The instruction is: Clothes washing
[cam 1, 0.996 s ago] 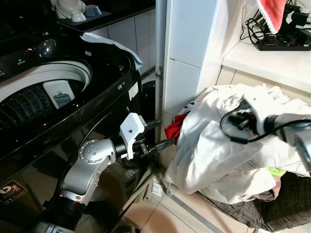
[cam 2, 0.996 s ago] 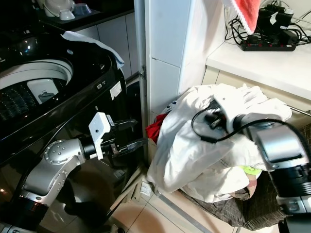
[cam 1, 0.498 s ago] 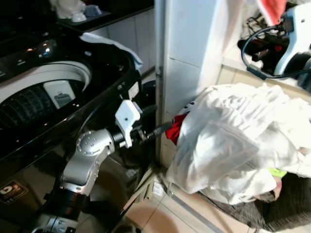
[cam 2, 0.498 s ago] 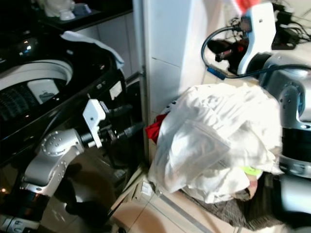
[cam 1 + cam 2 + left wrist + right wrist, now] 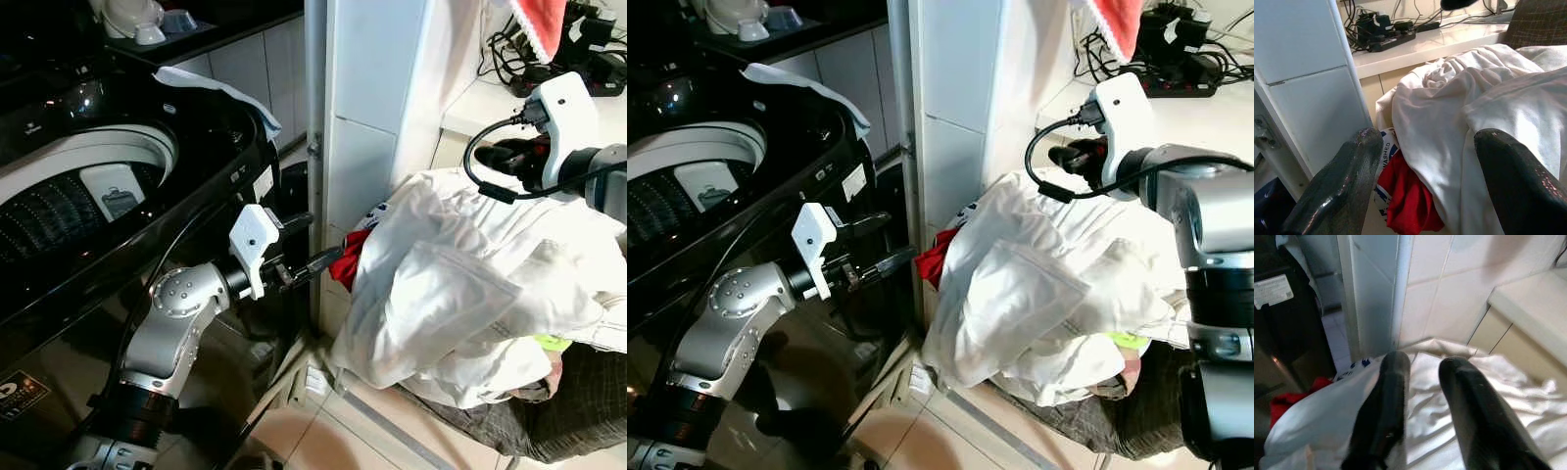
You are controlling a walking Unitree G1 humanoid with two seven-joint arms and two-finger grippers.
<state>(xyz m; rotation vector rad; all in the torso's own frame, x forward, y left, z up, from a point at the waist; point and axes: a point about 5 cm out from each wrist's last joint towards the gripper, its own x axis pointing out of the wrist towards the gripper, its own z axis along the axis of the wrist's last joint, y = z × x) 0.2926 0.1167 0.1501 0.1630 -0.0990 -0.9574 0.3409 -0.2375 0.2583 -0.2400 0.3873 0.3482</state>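
Note:
A heap of white clothes [image 5: 470, 284] lies on a dark checked basket [image 5: 578, 411] at my right. A red garment [image 5: 350, 264] pokes out at the heap's left edge. The black top-load washing machine [image 5: 196, 176] stands at my left with its drum [image 5: 59, 211] uncovered. My left gripper [image 5: 318, 240] hovers open between the machine and the heap, close to the red garment [image 5: 1405, 196], with nothing between its fingers. My right gripper [image 5: 1070, 157] hangs just above the top of the white heap [image 5: 1449, 431], fingers [image 5: 1386, 401] slightly apart and empty.
A white tiled pillar [image 5: 372, 117] stands between machine and heap. A pale cloth [image 5: 220, 88] drapes over the machine's back rim. Behind the heap is a white counter [image 5: 529, 122] with a power strip [image 5: 578, 83] and a hanging red cloth [image 5: 539, 24]. Tiled floor [image 5: 323, 431] lies below.
My right gripper left the white heap, rose empty to counter height, then came down to just above it. The heap settled lower. The left arm hardly moved.

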